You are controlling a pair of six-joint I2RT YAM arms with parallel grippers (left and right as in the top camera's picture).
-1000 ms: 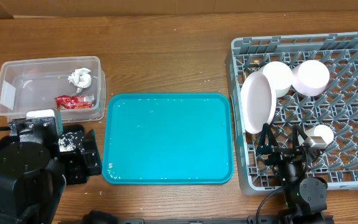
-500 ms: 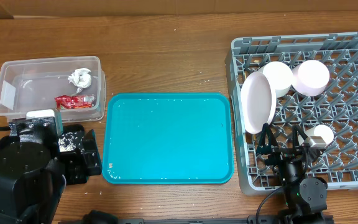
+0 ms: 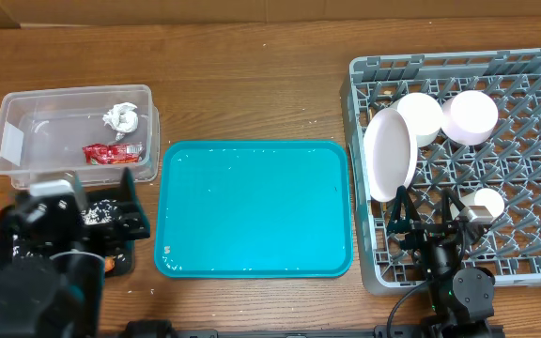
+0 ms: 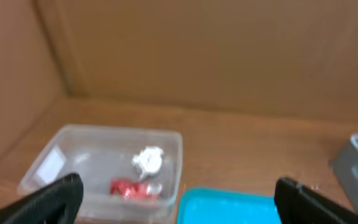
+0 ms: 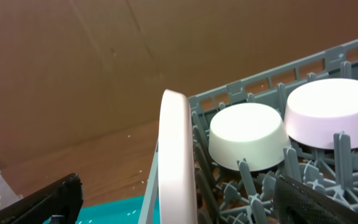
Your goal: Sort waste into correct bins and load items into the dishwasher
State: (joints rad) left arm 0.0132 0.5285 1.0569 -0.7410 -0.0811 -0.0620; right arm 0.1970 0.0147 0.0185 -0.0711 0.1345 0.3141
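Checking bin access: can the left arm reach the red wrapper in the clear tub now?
Likely yes. The left gripper is open just in front of the clear tub, which has no lid; the red wrapper lies uncovered near its front wall.

Both arms are held up, left gripper [image 4: 179, 186] and right gripper [image 5: 178, 188] spread wide, empty.

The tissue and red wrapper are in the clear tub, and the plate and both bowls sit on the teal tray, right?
No. The plate and both bowls sit in the grey dish rack, not on the teal tray, as the overhead view shows. The rest holds.
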